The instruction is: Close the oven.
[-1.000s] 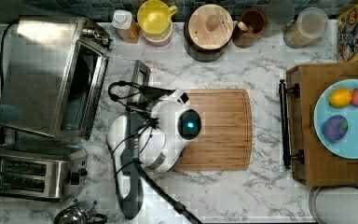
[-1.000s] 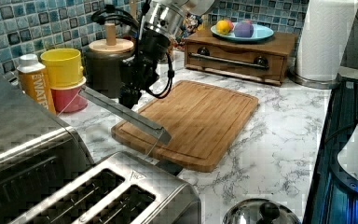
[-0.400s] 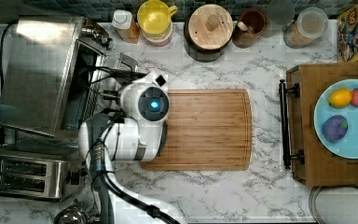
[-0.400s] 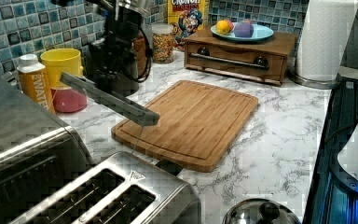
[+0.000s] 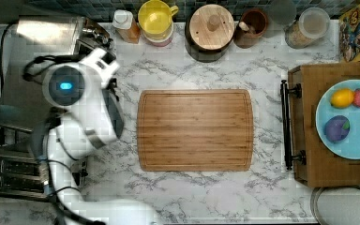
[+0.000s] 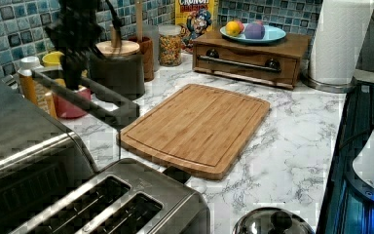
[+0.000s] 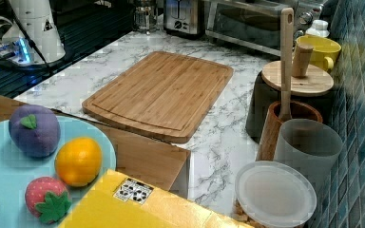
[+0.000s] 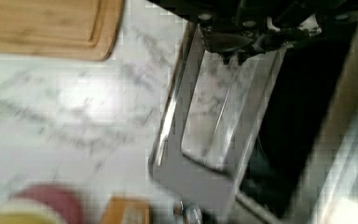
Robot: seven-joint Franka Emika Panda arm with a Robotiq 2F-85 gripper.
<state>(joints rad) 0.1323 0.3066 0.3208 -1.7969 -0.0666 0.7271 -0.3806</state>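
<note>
Oven door part-way up, arm above it

The large boxy stainless-steel oven (image 5: 26,70) sits at the top view's left edge of the marble surface (image 5: 206,197), behind the two-slot steel toaster (image 6: 112,204). Its glass door with metal frame (image 8: 214,126) is tilted up off the surface – apparently mid-swing toward shut, pushed from the handle side. The white arm bends over the oven's front, wrist pointing down, with the dark claw (image 6: 73,73) at the door's raised edge – its fingers are all but pressed together. The bamboo cutting board (image 5: 195,130) lies alongside.
</note>
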